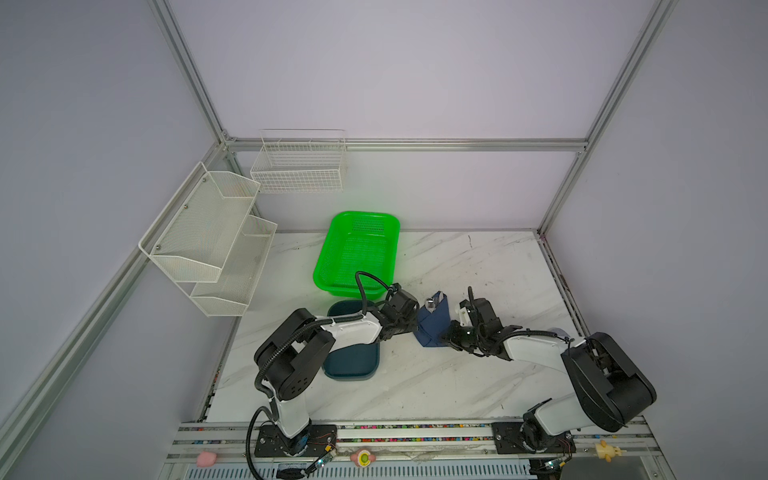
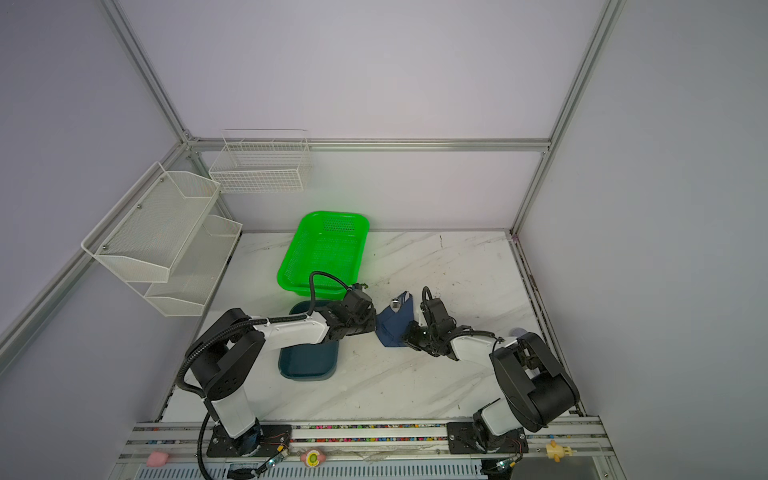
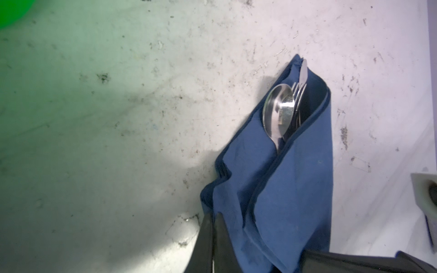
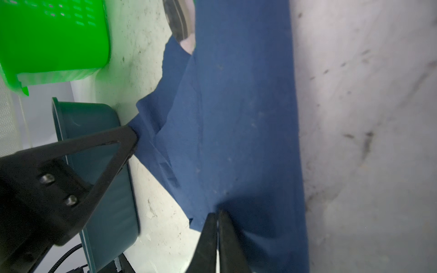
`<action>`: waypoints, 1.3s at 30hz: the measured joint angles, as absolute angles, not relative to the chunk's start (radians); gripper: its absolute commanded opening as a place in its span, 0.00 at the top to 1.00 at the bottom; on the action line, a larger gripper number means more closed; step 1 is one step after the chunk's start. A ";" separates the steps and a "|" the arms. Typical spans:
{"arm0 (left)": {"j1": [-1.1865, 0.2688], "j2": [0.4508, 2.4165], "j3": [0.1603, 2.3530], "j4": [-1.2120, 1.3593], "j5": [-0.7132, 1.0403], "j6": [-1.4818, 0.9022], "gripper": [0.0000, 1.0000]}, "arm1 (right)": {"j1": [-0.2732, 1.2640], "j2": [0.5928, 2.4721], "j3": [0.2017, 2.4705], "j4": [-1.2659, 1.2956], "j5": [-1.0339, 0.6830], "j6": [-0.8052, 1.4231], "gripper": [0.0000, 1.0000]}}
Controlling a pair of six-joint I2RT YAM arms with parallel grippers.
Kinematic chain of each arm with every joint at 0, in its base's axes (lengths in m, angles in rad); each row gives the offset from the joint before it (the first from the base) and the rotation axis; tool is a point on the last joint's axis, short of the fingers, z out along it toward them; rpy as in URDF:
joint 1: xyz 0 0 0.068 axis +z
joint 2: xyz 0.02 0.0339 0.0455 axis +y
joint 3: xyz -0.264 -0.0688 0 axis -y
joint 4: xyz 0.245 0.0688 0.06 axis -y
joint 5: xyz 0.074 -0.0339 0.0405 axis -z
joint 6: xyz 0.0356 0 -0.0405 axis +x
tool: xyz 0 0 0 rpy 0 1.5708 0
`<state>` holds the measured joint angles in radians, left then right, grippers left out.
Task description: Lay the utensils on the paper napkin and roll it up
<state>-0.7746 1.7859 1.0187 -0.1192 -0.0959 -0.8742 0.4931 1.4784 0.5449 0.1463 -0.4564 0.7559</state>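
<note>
My left hand point(image 3: 212, 225) is clamped on one edge of the napkin point(image 1: 434, 328), and my right hand point(image 4: 217, 214) is pinched shut on the opposite edge. The napkin lies on the worktop point(image 1: 457, 374) beside the tray point(image 1: 353, 365), folded around the spoon point(image 3: 279, 111), fork point(image 3: 299, 91) and knife point(image 3: 303, 68), whose tips poke out.
</note>
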 measured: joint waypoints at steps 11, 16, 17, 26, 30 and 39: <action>-0.775 1.692 1.019 -0.086 -0.052 -0.869 0.98 | 0.493 1.494 0.545 0.172 -0.469 0.759 0.90; -0.775 1.693 1.019 -0.085 -0.028 -0.870 0.90 | 0.493 1.501 0.545 0.177 -0.469 0.762 0.90; -0.775 1.695 1.019 -0.086 -0.025 -0.870 0.85 | 0.493 1.501 0.545 0.177 -0.469 0.762 0.90; -0.770 1.766 1.019 -0.099 0.012 -0.873 0.64 | 0.493 1.507 0.545 0.179 -0.469 0.763 0.90; -0.766 1.767 1.019 -0.125 -0.009 -0.874 0.60 | 0.493 1.507 0.545 0.179 -0.469 0.763 0.90; -0.765 1.762 0.982 -0.183 -0.075 -0.910 0.56 | 0.493 1.507 0.545 0.179 -0.469 0.763 0.90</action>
<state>-0.7650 1.7622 0.9821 -0.1825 -0.0746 -0.9100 0.4931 1.5074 0.5449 0.1791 -0.4690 0.7628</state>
